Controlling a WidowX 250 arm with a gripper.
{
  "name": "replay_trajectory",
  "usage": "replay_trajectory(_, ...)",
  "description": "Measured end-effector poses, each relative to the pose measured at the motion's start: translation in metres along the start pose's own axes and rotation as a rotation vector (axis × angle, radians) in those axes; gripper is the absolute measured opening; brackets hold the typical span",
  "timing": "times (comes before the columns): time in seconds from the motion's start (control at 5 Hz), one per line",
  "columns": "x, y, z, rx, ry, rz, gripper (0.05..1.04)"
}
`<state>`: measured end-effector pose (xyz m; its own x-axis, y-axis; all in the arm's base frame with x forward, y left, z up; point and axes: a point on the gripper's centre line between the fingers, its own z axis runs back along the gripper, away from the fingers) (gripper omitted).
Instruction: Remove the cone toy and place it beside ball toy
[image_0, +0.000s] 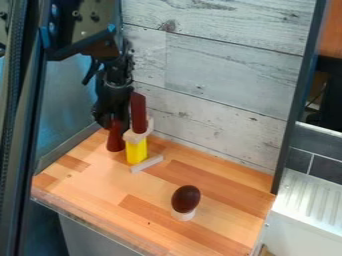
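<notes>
Camera view: the black two-finger gripper (111, 106) hangs down at the back left of the butcher-block wooden counter (100, 187), below the black arm that comes in at the upper left. Whether it is wide, narrow or holding something, I cannot tell. Directly beneath it is the dark red, tapered cone toy (115, 141), broad end down near the counter's back left corner, its narrow top meeting the gripper in the picture; contact between them is unclear. Just to the right of the cone is a small upright stack: a bright yellow cylindrical block (136, 152) at the bottom, a pale wooden piece (135, 136) across its top, and a dark red, upright, elongated block (138, 114) above that. A pale, narrow, bar-shaped block (147, 164) lies flat on the counter, slantwise, near the foot of the yellow block. Well apart from this group, toward the front right, is the dark brown, egg-shaped ball toy (186, 198) on a short whitish base (183, 215). The cone is therefore not beside the ball. Behind the counter rises a whitish-grey wood-plank wall (227, 80), with a dark upright post (287, 142) at its right edge and a white ribbed surface (310, 200) beyond.
</notes>
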<state>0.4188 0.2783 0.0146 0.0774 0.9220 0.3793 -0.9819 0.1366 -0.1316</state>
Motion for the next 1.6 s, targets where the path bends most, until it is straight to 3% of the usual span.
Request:
replay_trajectory(0.4,-0.001,0.001,0.001,-0.007,0.043,0.011,0.543)
replay_trajectory(0.6,0.003,0.001,0.017,-0.031,0.049,0.042,0.543)
replay_trajectory(0.8,0.011,-0.004,0.055,-0.087,0.0,0.076,0.543)
replay_trajectory(1.0,0.006,-0.007,0.067,-0.076,-0.001,0.083,0.543)
replay_trajectory(1.2,0.007,0.0,0.072,-0.017,0.012,0.144,0.543)
replay_trajectory(1.4,0.012,0.0,0.095,-0.015,0.024,0.201,0.543)
replay_trajectory(1.6,0.021,-0.002,0.115,-0.048,-0.006,0.239,0.543)
